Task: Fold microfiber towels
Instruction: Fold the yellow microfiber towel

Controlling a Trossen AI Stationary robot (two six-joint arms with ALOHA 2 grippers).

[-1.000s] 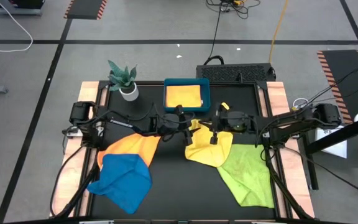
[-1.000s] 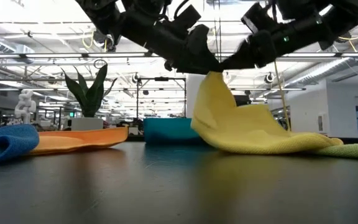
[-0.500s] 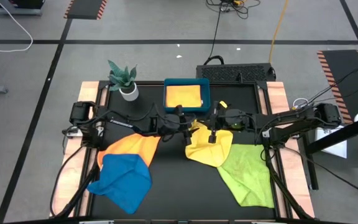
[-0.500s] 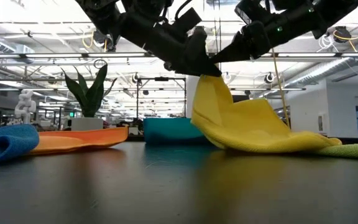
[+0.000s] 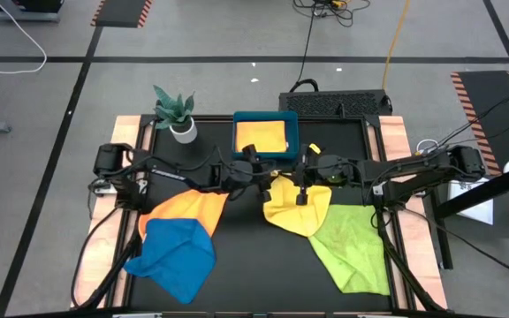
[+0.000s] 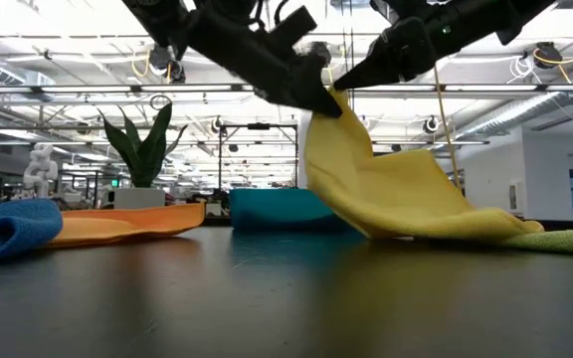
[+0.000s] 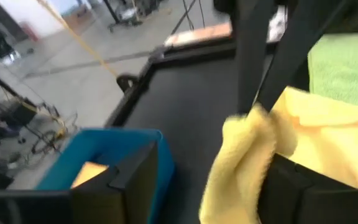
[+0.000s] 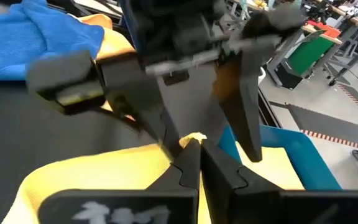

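On black tabletop (image 5: 246, 256), yellow towel (image 5: 296, 210) hangs draped from right gripper (image 5: 300, 185)'s closed jaws, left gripper (image 5: 261, 179)'s jaws parted

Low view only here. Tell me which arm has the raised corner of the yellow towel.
Observer: The right pincer is shut on that corner of the yellow towel; its wrist view shows yellow cloth at the closed tips.
Operator: Report the left one.
Observer: The left pincer is open, with its fingers on either side of the same corner.
Operator: Tell me what's in the tray.
Observer: From above, the teal tray holds one folded cloth, yellow-orange.
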